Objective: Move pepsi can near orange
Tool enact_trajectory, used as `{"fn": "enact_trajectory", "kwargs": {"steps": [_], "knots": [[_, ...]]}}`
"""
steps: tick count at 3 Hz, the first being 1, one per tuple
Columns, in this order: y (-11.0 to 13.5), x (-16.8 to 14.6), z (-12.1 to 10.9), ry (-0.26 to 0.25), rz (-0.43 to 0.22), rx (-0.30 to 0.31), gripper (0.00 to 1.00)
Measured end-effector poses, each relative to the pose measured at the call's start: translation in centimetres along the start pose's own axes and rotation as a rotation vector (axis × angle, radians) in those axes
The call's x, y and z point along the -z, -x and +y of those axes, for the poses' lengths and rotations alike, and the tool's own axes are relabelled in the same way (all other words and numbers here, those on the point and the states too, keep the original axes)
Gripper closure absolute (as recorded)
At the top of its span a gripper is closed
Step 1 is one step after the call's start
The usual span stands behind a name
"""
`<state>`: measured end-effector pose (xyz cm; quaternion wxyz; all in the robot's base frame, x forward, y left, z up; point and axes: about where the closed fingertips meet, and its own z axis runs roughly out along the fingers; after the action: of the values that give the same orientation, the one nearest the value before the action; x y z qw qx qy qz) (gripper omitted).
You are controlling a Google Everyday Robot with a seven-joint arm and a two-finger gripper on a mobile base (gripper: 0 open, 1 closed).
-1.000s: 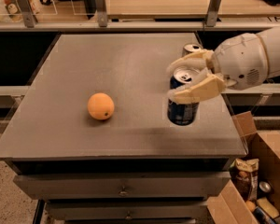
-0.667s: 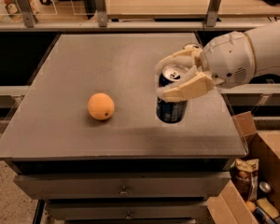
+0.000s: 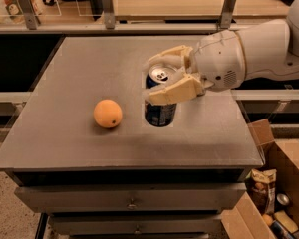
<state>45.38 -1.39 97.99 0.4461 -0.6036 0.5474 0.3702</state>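
Got the pepsi can upright, slightly right of centre against the grey table, silver top and tab facing up. Can't tell whether its base touches the tabletop or hangs just above it. Clamped around the upper half by the gripper, reaching in from the right. With jaws spread only to the can's width and pressed onto it: one tan finger wrapping the far side of the rim, the other lying across the near side of the blue wall, both tips ending at the can's left edge. Behind the fingers to the right, a rounded white wrist and arm, running off the right edge above the table. Left of the can, near but apart with bare tabletop between: the orange, resting on the table with a small dark dimple facing near-right. Roughly level with the can, near to far. Under the tabletop, two drawer fronts. On the floor at near right, an open cardboard box with packets and cans inside. Beyond the far edge, a wooden counter behind metal posts.
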Motion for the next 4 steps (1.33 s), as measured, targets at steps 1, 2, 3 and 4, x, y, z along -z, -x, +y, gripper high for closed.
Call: {"fn": "enact_trajectory", "kwargs": {"steps": [1,2,3,4], "knots": [[1.4,-2.1,-0.2,0.003,-0.027,0.037,1.0],[1.6,-3.0,-0.1,0.0,-0.031,0.044,1.0],[1.0,-4.9,0.2,-0.001,-0.034,0.049,1.0],[0.2,-6.9,0.5,0.011,-0.037,0.053,0.82]]}}
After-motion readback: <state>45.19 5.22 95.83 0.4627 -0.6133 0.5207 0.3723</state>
